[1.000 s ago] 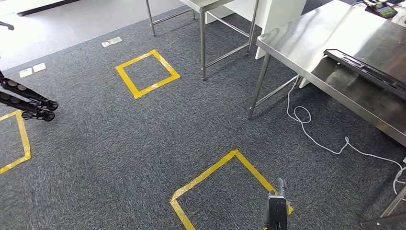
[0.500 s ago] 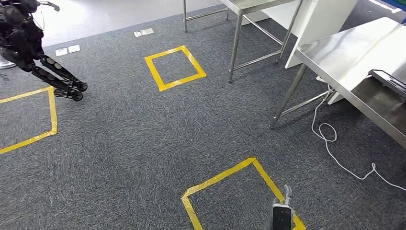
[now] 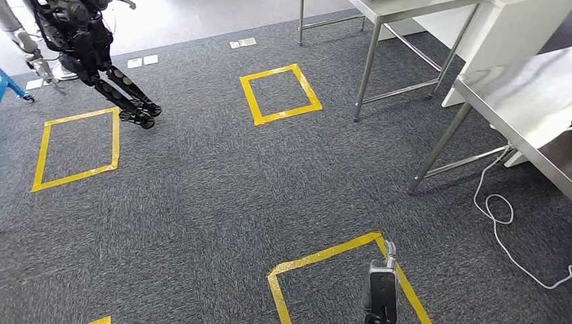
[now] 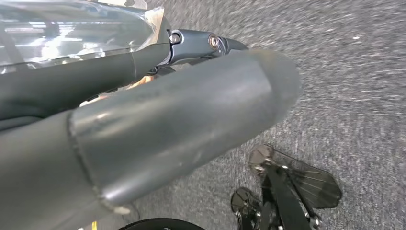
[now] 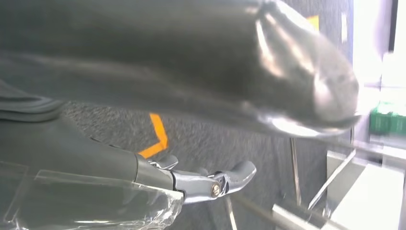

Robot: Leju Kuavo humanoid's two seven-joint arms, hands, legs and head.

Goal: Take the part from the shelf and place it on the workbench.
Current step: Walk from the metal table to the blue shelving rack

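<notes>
Grey speckled carpet (image 3: 222, 202) covers the floor. At the near edge of the head view the right hand (image 3: 382, 293) hangs over a yellow tape square (image 3: 347, 277), showing a dark block and a few slim fingers. The right wrist view adds a clear plastic-wrapped part (image 5: 86, 201) lying along the underside of that hand, with a metal fingertip (image 5: 225, 179) reaching past it; the hand holds nothing. In the left wrist view the left hand (image 4: 158, 110) shows a thick grey thumb, with a second clear-wrapped part (image 4: 72, 31) against its dark fingers; they grip nothing. Farther off stand a steel workbench (image 3: 533, 101) on the right with a white cable (image 3: 502, 219) looping beneath, two more tape squares, and a black legged robot (image 3: 84, 40) at the far left.
</notes>
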